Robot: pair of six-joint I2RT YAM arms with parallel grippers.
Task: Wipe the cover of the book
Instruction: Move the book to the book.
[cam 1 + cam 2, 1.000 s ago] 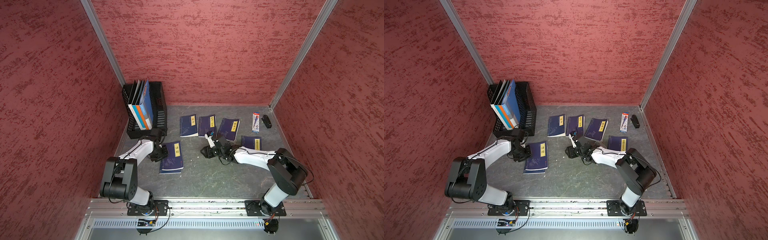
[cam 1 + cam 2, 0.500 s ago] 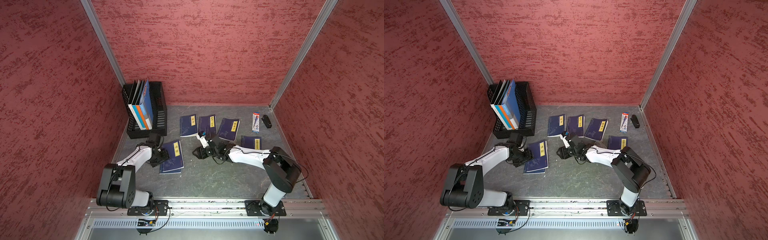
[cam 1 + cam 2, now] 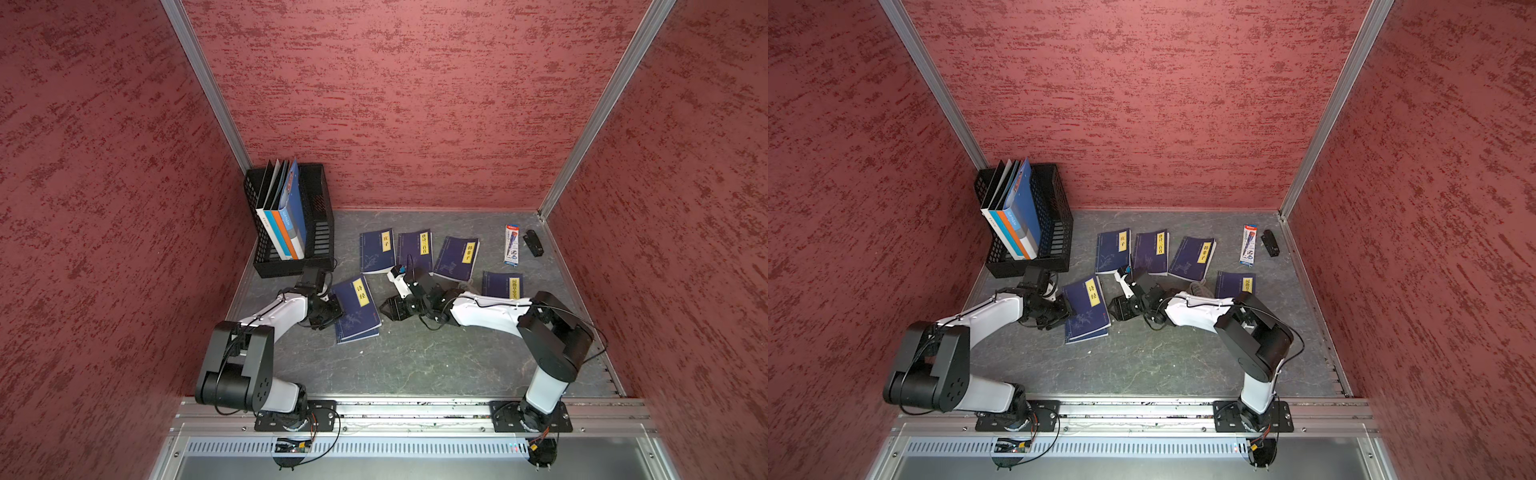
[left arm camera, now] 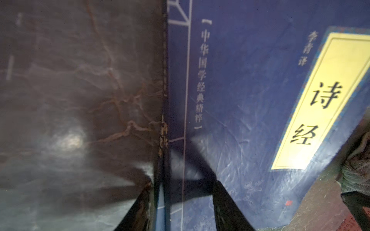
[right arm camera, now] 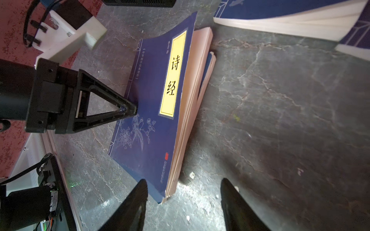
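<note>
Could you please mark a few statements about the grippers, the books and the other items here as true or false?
1. The left gripper meets the front blue book at its spine side. True.
2. The right gripper is shut on a cloth. False: its jaws stand apart with nothing between them.
3. The front blue book lies open with its pages up. False: it is closed, cover up.
4. The black basket holds upright folders. True.
5. The white packet lies between the two arms. False: it lies near the far right corner, beside a small black object.
</note>
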